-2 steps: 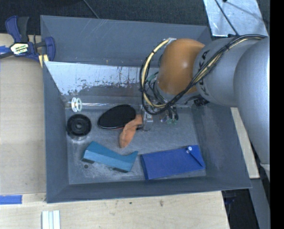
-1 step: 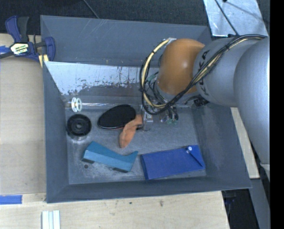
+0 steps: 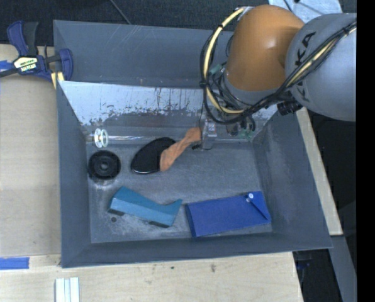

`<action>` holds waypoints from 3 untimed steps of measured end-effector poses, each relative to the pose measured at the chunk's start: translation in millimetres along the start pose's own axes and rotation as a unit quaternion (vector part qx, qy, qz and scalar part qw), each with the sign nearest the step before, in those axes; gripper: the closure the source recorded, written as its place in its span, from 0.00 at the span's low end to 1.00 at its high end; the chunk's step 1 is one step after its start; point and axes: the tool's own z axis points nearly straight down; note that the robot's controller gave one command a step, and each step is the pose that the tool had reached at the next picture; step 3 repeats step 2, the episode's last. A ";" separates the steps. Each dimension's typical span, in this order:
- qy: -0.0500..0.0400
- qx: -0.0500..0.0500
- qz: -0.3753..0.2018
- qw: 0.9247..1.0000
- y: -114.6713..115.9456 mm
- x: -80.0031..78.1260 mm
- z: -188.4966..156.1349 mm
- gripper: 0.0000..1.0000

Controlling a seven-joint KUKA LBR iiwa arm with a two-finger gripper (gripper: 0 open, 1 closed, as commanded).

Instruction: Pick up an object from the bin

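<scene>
step: grasp made, lift not yet done, judging by how the thing lies
gripper (image 3: 204, 137): low in the bin (image 3: 73, 194), near the back wall, right of centre
fingers: closed on the upper right end of the brown strip (image 3: 177, 150), as far as the view lets me read it; the strip's end runs straight into them
task thing: brown strip, a long, slightly curved orange-brown piece in the back middle of the bin floor; it slants down-left from the gripper
strip low end: lies over the right edge of the black oval (image 3: 147, 158); cannot tell whether it touches or just overlaps in view
next move: I'd say a straight lift up; the free end needs to come off the black oval without dragging it, and the grip sits at one tip, so the strip may swing or slip
arm pose: reaches in from the right, wrist pointing down over the back right of the bin; orange cover (image 3: 263, 43) on top, cables (image 3: 211, 61) looped on its left side
nearby: black round disc (image 3: 104, 165) and clear tube (image 3: 101, 137) at the left, well apart from the gripper
front of bin: light blue block (image 3: 142, 207) and dark blue flat pad (image 3: 225, 216) side by side, both clear of the lift path
risk: back wall is close behind the gripper
</scene>
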 end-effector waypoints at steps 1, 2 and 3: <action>0.000 0.000 0.000 1.000 0.0 0.0 0.0 1.00; 0.003 0.000 0.005 1.000 -6.4 8.0 -49.0 1.00; 0.003 0.000 0.005 1.000 -6.4 8.0 -49.0 1.00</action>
